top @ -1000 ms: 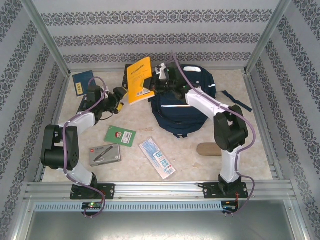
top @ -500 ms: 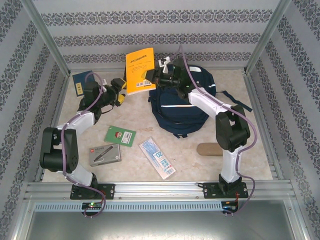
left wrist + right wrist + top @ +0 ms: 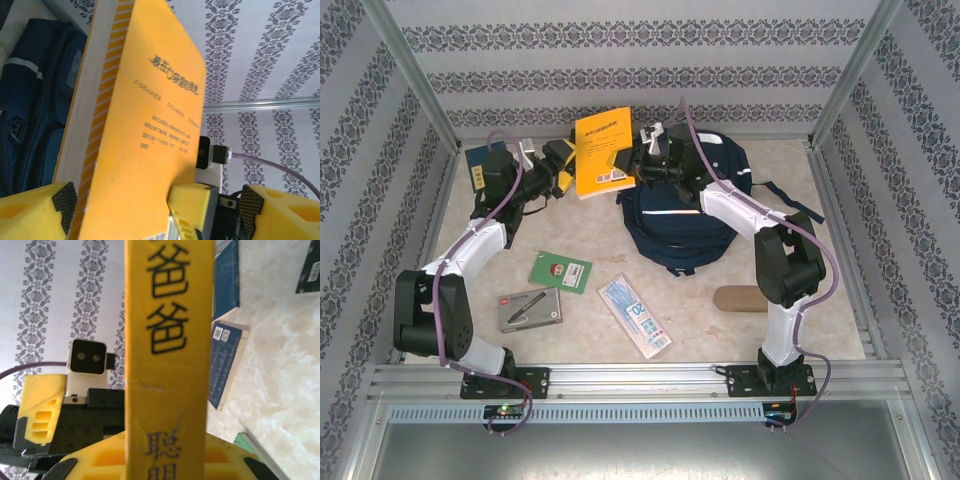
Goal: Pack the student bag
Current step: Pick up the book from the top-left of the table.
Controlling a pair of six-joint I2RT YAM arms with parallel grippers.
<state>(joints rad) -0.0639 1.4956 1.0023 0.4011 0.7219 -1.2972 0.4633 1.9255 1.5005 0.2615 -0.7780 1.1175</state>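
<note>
Two grippers flank the orange-yellow paperback book [image 3: 603, 150] beside the navy-blue fabric student bag [image 3: 685, 225]. The right gripper [image 3: 636, 160] clamps the book; the left gripper [image 3: 563, 166] stands wide open.

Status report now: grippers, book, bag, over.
Right gripper shut on yellow book. Left gripper open, straddling the book. Student bag on table, book outside it. Right arm across bag.

The book [image 3: 603, 150] is orange-yellow with dark lettering; the student bag [image 3: 672, 228] is navy with a white stripe.
</note>
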